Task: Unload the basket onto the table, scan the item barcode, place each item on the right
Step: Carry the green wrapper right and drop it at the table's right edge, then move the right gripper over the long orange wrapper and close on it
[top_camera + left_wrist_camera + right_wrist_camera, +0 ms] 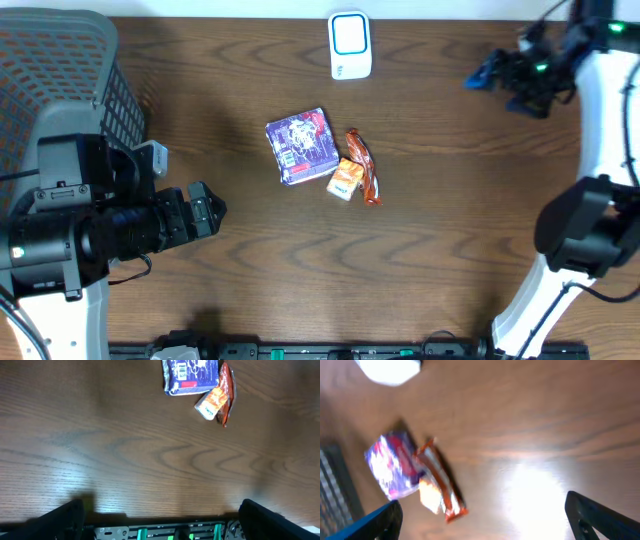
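Note:
Three items lie together mid-table: a purple packet (302, 146), a small orange packet (344, 181) and a red-orange wrapped bar (363, 167). A white scanner (350, 45) stands at the far edge. My left gripper (205, 210) is open and empty, well to the left of the items. Its wrist view shows the purple packet (191, 376), orange packet (211, 404) and bar (227, 392) far ahead of the gripper (162, 520). My right gripper (478, 78) hovers at the far right, open and empty. Its blurred wrist view shows the packet (392, 465), the bar (442, 485) and the scanner (387, 369).
A large grey mesh basket (60, 70) stands at the far left, beside the left arm. A black rail (165, 532) with green clips runs along the table's near edge. The right arm's white base (560, 290) stands at the near right.

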Controlling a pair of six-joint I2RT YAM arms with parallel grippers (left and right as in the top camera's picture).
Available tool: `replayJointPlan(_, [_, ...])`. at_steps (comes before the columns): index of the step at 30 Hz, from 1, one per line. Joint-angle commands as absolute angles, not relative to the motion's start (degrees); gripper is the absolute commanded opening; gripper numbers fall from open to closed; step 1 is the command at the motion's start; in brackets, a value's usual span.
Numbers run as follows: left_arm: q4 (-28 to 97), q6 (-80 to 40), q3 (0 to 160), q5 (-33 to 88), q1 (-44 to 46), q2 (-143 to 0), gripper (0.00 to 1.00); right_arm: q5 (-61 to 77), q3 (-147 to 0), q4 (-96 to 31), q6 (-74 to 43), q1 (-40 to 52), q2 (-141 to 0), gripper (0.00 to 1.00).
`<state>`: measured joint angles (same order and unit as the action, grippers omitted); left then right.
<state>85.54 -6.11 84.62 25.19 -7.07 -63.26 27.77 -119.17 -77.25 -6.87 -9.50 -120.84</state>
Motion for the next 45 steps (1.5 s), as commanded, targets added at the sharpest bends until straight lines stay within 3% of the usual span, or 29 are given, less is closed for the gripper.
replayJointPlan(1, [85.7,-5.8,84.5,25.5,-7.3,-63.3,0.98,24.3,-118.8,-80.0,-5.5,-3.7,-122.0,0.99])
replayJointPlan(8, [85.7,-5.8,84.5,25.5,-7.3,-63.3,0.98,18.5,-115.8,-79.5,-5.5,6.7,-122.0,0.99])
replayJointPlan(17, [85.7,-5.8,84.5,25.5,-7.3,-63.3,0.98,16.4,-104.9,-68.2,-9.3,16.4,-122.0,0.99])
replayJointPlan(32, [85.7,-5.8,84.5,25.5,-7.3,-63.3,0.98,16.6,-103.8,-63.0,-13.7,17.3,-121.9,0.99])
replayJointPlan(33, [85.7,-5.8,84.5,25.5,-7.3,-63.3,0.98,16.6,-103.8,-62.4,-14.2,16.9,-121.9,0.96])
replayJointPlan(36, [85.7,-5.8,84.5,25.5,-7.3,-63.3,0.98,16.6,-103.4,-61.6,-14.2,17.1,-122.0,0.72])
replayJointPlan(38, [85.7,-5.8,84.5,25.5,-7.3,-63.3,0.98,16.6,-102.4,-60.5,-14.2,17.9,-122.0,0.64])
replayJointPlan(45, [85.7,-5.8,84.5,25.5,-7.3,-63.3,0.98,16.4,-94.2,-51.2,-16.5,20.1,-122.0,0.58])
